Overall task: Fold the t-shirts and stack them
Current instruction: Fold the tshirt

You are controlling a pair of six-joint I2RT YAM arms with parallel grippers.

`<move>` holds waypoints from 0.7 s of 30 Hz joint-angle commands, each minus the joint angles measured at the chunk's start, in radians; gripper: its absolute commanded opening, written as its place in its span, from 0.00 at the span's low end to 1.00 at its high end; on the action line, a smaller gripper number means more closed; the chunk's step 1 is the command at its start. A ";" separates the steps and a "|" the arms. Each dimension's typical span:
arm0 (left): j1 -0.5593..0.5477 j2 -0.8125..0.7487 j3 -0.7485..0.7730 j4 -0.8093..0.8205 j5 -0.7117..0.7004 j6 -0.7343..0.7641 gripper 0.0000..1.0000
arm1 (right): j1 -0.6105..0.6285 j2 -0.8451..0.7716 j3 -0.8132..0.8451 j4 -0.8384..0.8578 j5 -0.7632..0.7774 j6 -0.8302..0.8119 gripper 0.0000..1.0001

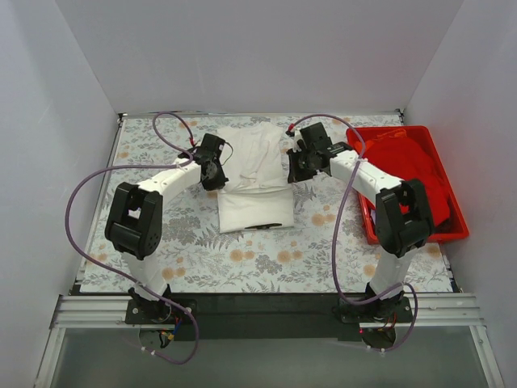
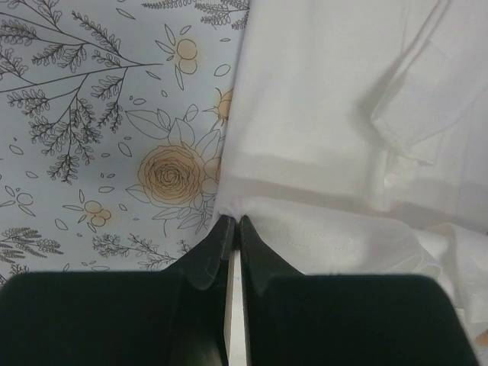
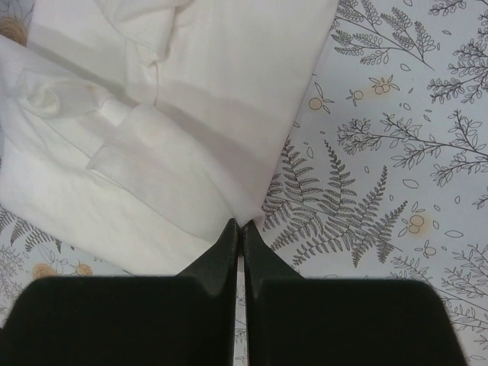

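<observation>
The white t-shirt [image 1: 252, 174] lies partly folded in the middle of the table, a narrow strip running from the back toward me. My left gripper [image 1: 215, 170] is shut on the shirt's left edge; in the left wrist view [image 2: 235, 221] the cloth [image 2: 335, 114] is pinched between the tips. My right gripper [image 1: 296, 166] is shut on the shirt's right edge; in the right wrist view [image 3: 242, 224] the cloth [image 3: 175, 114] bunches at the tips. The red t-shirt [image 1: 412, 166] lies crumpled in the red tray [image 1: 459, 230] at the right.
The floral tablecloth [image 1: 266, 259] covers the table. White walls enclose the back and both sides. The purple cables loop over each arm. The tray stands along the right edge, close to the right arm's elbow.
</observation>
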 commanded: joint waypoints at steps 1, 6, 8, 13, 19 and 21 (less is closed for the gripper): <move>0.020 -0.005 0.046 0.035 -0.049 0.024 0.00 | -0.014 0.031 0.063 0.044 -0.016 -0.029 0.01; 0.029 0.030 0.063 0.055 -0.052 0.032 0.00 | -0.021 0.073 0.093 0.058 -0.019 -0.035 0.01; 0.032 0.044 0.072 0.061 -0.052 0.034 0.00 | -0.025 0.091 0.103 0.061 -0.019 -0.037 0.01; 0.033 0.072 0.078 0.084 -0.055 0.032 0.00 | -0.032 0.117 0.115 0.073 -0.018 -0.046 0.01; 0.036 0.099 0.087 0.098 -0.070 0.029 0.00 | -0.035 0.159 0.136 0.093 -0.024 -0.046 0.01; 0.036 0.105 0.090 0.101 -0.078 0.030 0.00 | -0.035 0.168 0.138 0.099 -0.021 -0.043 0.01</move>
